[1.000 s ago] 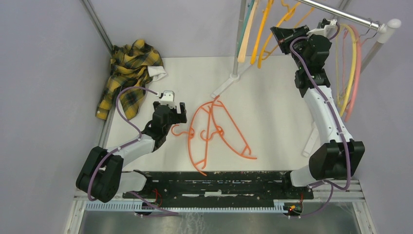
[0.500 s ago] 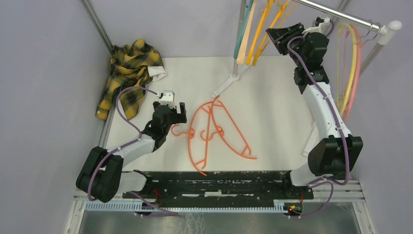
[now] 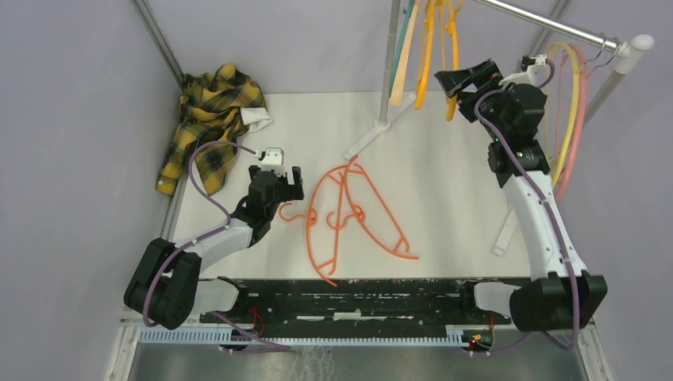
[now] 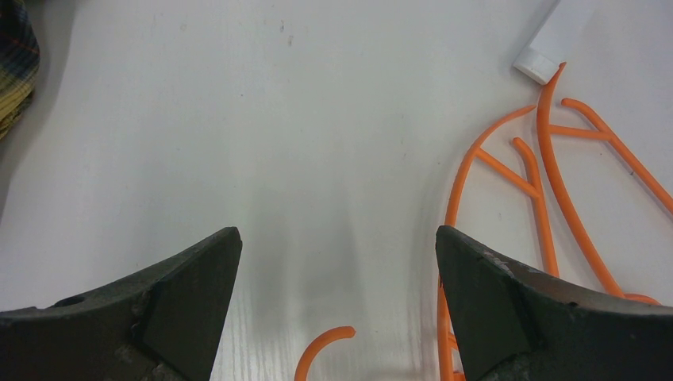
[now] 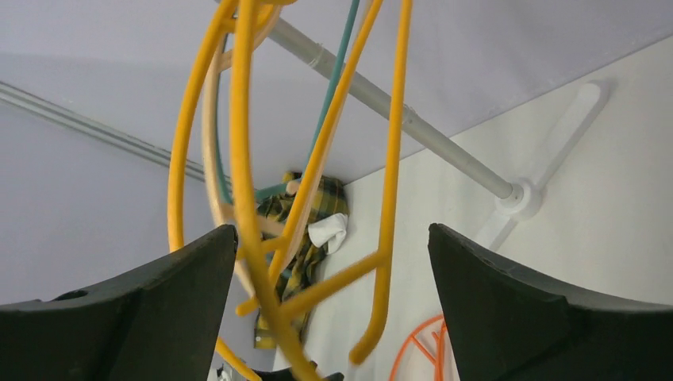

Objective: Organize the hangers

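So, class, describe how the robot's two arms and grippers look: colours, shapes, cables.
The left arm and right arm have white links between bulky black joints, with a purple cable looping along each. The left gripper and right gripper have dark, wedge-shaped fingers, scuffed at the edges.

On my screen a white table (image 3: 444, 182) fills the middle of the overhead view. In the left wrist view its surface is matt, with a fine grain. Pale lilac-grey walls (image 3: 71, 159) close it at the left and at the top. A silver rail (image 3: 548, 22) crosses the upper right corner and ends in a white cap (image 3: 640, 40). At top centre I see a grey upright pole (image 3: 390, 55) on a white foot (image 3: 367, 143). The light is soft and even, with faint shadows.
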`<action>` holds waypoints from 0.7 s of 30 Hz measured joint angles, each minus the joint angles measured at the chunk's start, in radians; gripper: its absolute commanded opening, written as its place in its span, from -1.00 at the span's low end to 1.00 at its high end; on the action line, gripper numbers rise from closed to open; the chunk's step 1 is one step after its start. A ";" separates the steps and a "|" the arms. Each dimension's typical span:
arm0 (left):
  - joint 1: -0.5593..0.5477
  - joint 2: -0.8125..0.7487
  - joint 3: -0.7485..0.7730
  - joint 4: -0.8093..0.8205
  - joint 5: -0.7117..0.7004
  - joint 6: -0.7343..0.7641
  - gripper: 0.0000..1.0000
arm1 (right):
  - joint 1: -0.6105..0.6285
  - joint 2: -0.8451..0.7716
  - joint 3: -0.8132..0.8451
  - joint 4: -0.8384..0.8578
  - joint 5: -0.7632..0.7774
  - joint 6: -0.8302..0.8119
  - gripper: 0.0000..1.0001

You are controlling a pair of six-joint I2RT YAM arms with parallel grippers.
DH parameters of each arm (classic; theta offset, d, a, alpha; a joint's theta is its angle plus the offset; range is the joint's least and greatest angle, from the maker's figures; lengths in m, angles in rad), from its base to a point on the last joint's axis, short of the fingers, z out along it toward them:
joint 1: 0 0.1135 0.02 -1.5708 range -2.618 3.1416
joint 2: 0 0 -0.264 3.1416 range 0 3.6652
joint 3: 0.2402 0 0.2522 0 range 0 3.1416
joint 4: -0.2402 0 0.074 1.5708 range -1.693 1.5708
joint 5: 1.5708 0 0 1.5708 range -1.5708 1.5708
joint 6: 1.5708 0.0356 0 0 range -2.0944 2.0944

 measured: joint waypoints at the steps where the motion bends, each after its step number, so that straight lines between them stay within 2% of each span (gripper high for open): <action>1: 0.000 0.001 0.000 0.000 -0.001 0.000 0.99 | 0.000 -0.048 -0.030 -0.003 0.002 -0.021 1.00; 9: 0.000 0.031 0.000 -0.006 -0.002 0.000 0.98 | 0.020 -0.385 -0.315 -0.067 0.037 -0.149 1.00; 15: 0.000 0.032 0.000 -0.008 -0.002 0.000 0.98 | 0.076 -0.479 -0.479 -0.192 0.095 -0.222 0.89; 19: 0.000 0.039 0.001 -0.008 -0.003 0.000 0.98 | 0.231 -0.456 -0.526 -0.253 0.163 -0.284 0.73; 21: 0.000 0.043 0.002 -0.009 -0.003 0.000 0.98 | 0.358 -0.411 -0.539 -0.265 0.212 -0.314 0.62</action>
